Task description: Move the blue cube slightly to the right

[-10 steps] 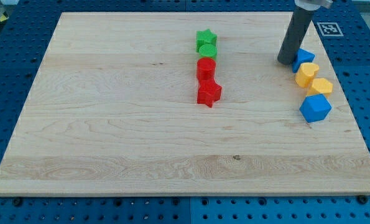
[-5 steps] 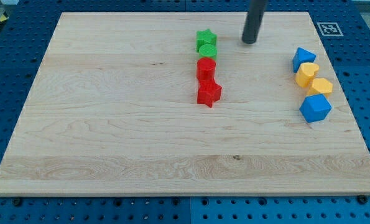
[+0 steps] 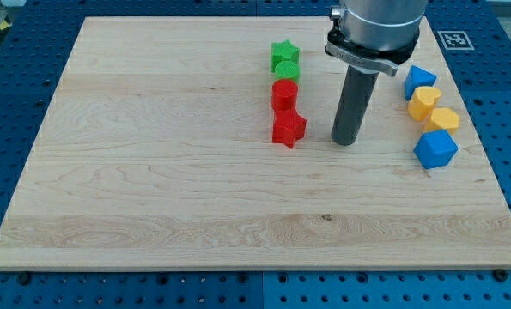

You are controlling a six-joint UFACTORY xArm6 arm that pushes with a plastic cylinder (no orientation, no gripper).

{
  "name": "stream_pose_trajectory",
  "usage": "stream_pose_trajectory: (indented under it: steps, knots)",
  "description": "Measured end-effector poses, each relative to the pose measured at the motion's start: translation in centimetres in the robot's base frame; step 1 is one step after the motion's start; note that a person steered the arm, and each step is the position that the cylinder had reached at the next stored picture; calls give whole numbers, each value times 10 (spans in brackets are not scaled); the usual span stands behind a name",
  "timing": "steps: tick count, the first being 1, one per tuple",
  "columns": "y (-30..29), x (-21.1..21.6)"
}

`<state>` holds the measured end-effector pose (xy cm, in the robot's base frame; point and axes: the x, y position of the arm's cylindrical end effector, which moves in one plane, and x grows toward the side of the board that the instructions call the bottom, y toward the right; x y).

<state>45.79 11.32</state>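
Observation:
The blue cube (image 3: 435,148) lies near the board's right edge, at the bottom of a short column of blocks. Above it are two yellow blocks (image 3: 444,119) (image 3: 423,102), and another blue block (image 3: 418,81) tops the column. My tip (image 3: 344,141) rests on the board well to the left of the blue cube, touching no block. It stands just right of the red star (image 3: 288,129).
A column of blocks runs left of my tip: green star (image 3: 283,52), green round block (image 3: 286,71), red round block (image 3: 284,93), then the red star. The wooden board (image 3: 152,172) lies on a blue pegboard, with a marker tag (image 3: 453,39) at the top right.
My tip moved from beside the upper blue block to the top middle of the board, then down to beside the red star. No block has moved.

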Motion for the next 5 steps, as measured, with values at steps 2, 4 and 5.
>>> stream_pose_trajectory:
  steps: [2,4,5]
  knots:
    - [28,6]
    - [57,16]
    - [68,16]
